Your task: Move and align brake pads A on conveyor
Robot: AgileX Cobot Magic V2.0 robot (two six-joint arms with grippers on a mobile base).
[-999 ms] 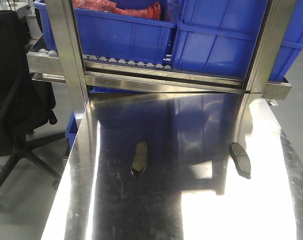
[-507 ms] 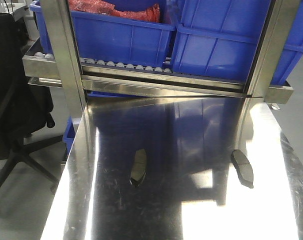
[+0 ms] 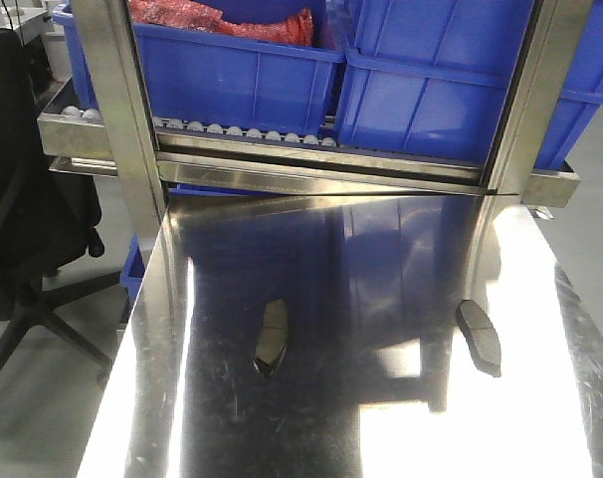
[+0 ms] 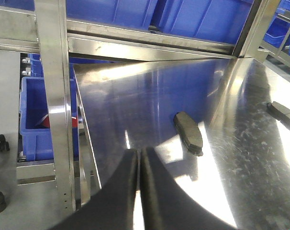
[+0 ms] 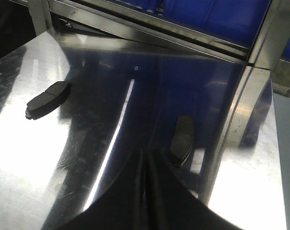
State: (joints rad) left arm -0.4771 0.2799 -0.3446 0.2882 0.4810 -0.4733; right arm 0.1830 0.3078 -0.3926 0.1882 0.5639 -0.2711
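Against a second ago, the front view has drifted slightly. The brake pads A are unmoved on the steel desk (image 3: 222,438): centre pad (image 3: 272,337) lower middle, right pad (image 3: 479,337) lower right. Left tool (image 4: 139,184) and right tool (image 5: 147,189) are clenched, empty. A roller conveyor is in view; transfer not begun.

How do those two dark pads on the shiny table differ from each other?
The left pad looks brownish, its far end leaning right; the right pad looks dark grey, leaning the opposite way. The left pad lies mid-table, the right pad nearer the table's side edge. Both lie flat on the steel tabletop, alike in shape.
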